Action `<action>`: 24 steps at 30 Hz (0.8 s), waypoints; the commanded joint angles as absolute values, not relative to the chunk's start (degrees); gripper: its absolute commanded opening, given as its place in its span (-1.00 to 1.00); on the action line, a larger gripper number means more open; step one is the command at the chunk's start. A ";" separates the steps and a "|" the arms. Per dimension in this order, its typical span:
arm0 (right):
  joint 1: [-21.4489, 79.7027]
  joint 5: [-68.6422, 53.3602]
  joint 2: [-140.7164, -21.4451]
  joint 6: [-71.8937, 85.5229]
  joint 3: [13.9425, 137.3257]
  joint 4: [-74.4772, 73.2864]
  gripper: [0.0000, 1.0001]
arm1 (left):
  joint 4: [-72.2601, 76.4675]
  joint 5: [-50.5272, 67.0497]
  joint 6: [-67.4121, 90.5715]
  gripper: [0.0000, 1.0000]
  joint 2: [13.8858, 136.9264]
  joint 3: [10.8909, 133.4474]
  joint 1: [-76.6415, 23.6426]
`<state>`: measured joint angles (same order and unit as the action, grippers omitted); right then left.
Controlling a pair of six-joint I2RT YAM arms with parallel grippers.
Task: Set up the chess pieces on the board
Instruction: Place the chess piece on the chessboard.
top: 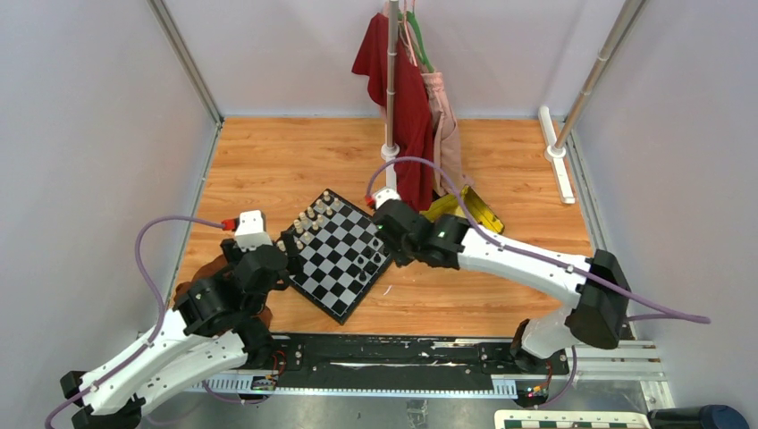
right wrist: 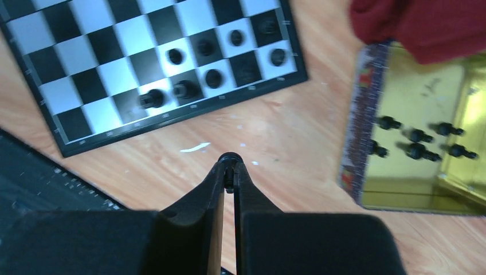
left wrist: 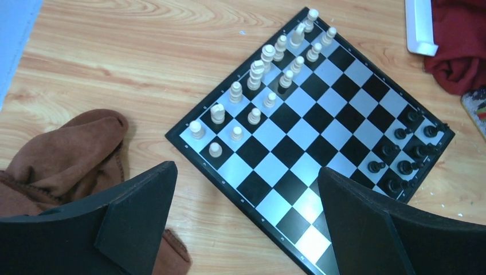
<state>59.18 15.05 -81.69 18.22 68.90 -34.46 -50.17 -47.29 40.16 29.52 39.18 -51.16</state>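
Observation:
The black-and-white board [top: 338, 268] lies turned like a diamond between my arms. Cream chess pieces [left wrist: 258, 74] stand in two rows along its far left side. Black pieces [left wrist: 407, 150] cluster at its right corner, also seen as black pieces [right wrist: 206, 63] from the right wrist. My left gripper [left wrist: 246, 209] hovers open over the board's near edge, nothing between its fingers [left wrist: 137, 212]. My right gripper [right wrist: 229, 170] is shut on a small black piece [right wrist: 229, 157] above bare wood, between the board [right wrist: 86, 86] and the gold tray [right wrist: 412, 91].
Several black pieces [right wrist: 421, 137] lie in the gold tray. A brown cloth [left wrist: 63, 160] is bunched left of the board. Red and pink garments [top: 398, 85] hang from a stand behind the board, the red cloth [right wrist: 424, 28] overlapping the tray. Grey walls enclose the table.

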 commanded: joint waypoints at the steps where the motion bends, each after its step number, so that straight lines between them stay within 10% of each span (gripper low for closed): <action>1: 65.25 15.12 -86.10 18.04 72.37 -37.26 -1.00 | -53.43 -52.28 43.17 1.00 27.35 42.08 -51.65; 24: 75.47 7.53 -105.15 16.25 84.57 -37.03 -1.00 | -60.66 -61.92 34.29 1.00 21.68 55.20 -51.59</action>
<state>74.65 9.80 -102.85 17.74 82.24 -35.24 -58.72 -59.13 33.80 24.27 56.47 -51.16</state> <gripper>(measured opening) 0.098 0.997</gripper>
